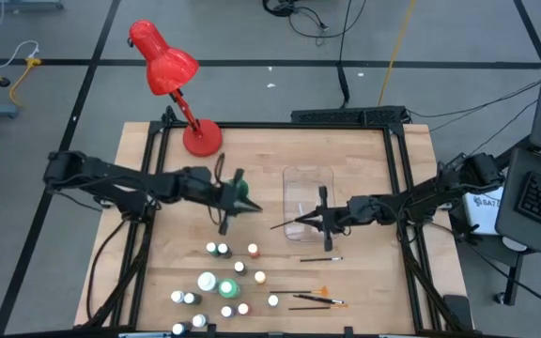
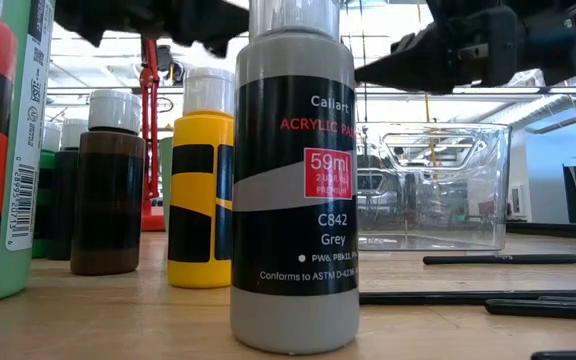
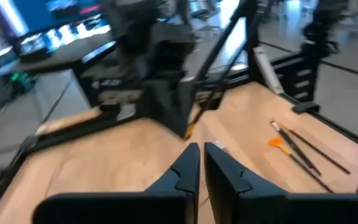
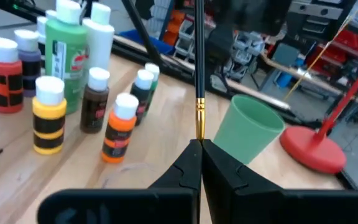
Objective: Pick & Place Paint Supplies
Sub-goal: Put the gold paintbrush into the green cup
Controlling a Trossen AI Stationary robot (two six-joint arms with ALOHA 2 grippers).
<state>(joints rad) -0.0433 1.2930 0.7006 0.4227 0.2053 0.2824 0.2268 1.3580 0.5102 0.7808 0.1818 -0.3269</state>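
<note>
left gripper [image 1: 250,207] centre-left of frame, empty above green cup [image 1: 239,196] | paint bottles [image 1: 222,282] clustered lower centre of wooden surface [image 1: 364,282] | right gripper [image 1: 316,221] centre, clamped on paintbrush [image 1: 287,223] beside clear container [image 1: 308,192]

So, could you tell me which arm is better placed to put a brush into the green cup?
The right. The right gripper is already shut on a brush, and the green cup lies just ahead of it. The left gripper is above the cup and shows no brush.
</note>
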